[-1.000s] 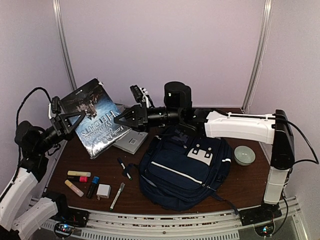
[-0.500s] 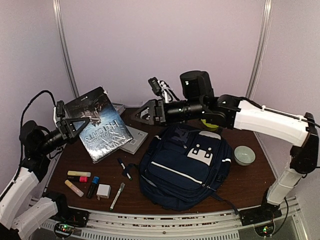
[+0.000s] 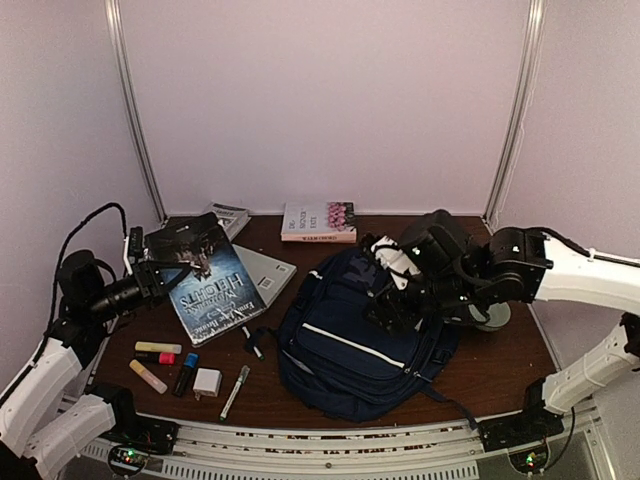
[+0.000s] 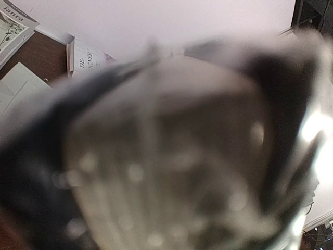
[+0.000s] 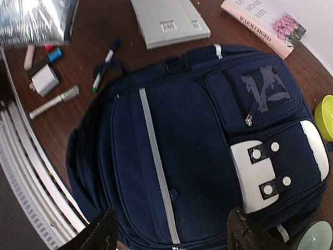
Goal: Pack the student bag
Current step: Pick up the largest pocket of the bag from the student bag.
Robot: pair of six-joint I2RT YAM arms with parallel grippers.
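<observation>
The student bag (image 3: 345, 350) lies front-up on the table (image 3: 490, 375), right of centre and near the front edge, its white stripe running slantwise across the front pocket. Its white patch (image 5: 260, 172) with dark dots shows plainly in my right wrist view. My right gripper (image 3: 388, 308) hangs directly over the bag's upper part, pointing down at it. Its jaws stand wide apart and grasp nothing. From the wrist the two fingers (image 5: 104, 234) frame the navy fabric between them (whether the tips touch the cloth I cannot tell).

My left gripper (image 3: 157, 277) is well apart from the bag, out over the table's left side. It is clamped on the left edge of a dark book (image 3: 215, 285), whose cover is tilted towards the overhead camera. In my left wrist view that book fills nearly the whole picture as a blur, so the jaws themselves cannot be made out there.

Just beside the dark book, towards the bag, a grey book (image 3: 265, 270) lies flat. A pink-flowered book (image 3: 318, 222) lies at the back edge. A pale green bowl (image 5: 312, 237) sits just right of the bag. Near the front left lie a yellow highlighter (image 3: 158, 347), a blue marker (image 3: 187, 372), a white cube (image 3: 207, 382) and a silver pen (image 3: 236, 390).
</observation>
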